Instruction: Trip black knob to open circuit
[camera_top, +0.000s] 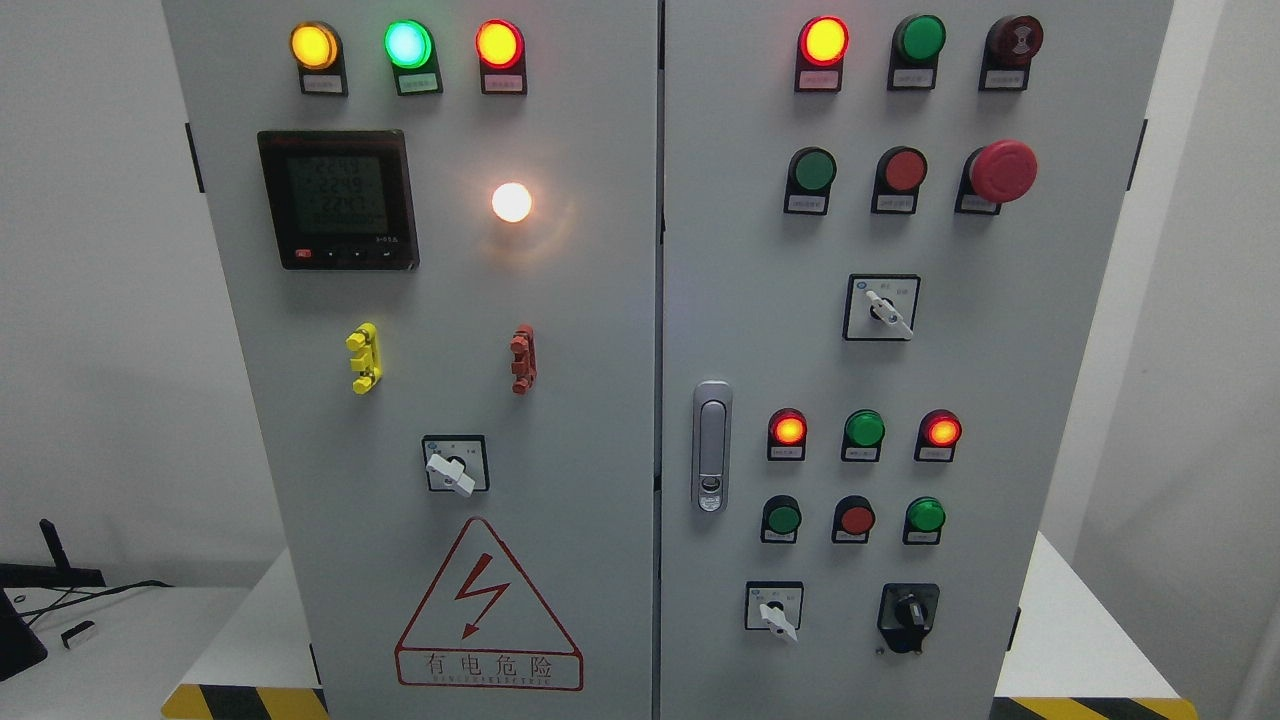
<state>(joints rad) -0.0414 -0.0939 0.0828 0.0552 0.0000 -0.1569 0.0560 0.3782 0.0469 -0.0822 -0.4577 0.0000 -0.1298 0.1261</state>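
A grey electrical cabinet (600, 300) with two doors fills the head view. The black knob (909, 610) sits at the lower right of the right door, on a black plate, its handle pointing about straight up. Neither of my hands nor arms shows anywhere in the frame.
White selector switches sit on the right door's upper part (885, 310) and lower part (775, 612), and on the left door (452, 470). A red mushroom stop button (1003, 170), lit lamps, push buttons, a meter (338, 200) and a door latch (711, 445) are on the panel. A white table (1080, 640) lies below.
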